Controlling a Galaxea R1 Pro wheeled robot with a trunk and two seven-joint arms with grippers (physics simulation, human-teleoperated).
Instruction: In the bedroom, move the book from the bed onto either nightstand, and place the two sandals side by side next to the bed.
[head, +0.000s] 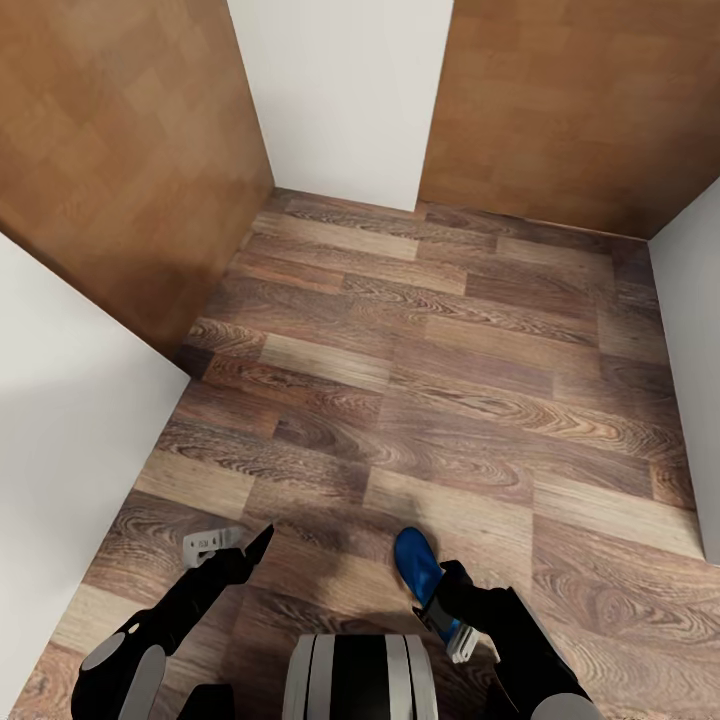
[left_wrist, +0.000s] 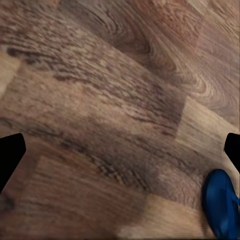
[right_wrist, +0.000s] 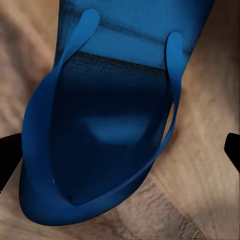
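Observation:
A bright blue flip-flop sandal (head: 416, 562) lies on the wood floor with my right gripper (head: 440, 608) open over it. Up close in the right wrist view, the sandal (right_wrist: 110, 130) lies between the two dark fingertips (right_wrist: 10, 157), straps facing the camera. My left gripper (head: 238, 545) is open and holds nothing; its wrist view looks down at bare planks, with the same sandal (left_wrist: 221, 207) at one corner. The book, the bed and the nightstand are out of view.
I stand in a narrow floor area of wood planks (head: 430, 350). A tan wooden panel (head: 130, 150) is at the left and another (head: 590, 100) at the back right. White walls stand between them (head: 345, 90), at near left (head: 60, 430) and at right (head: 695, 350).

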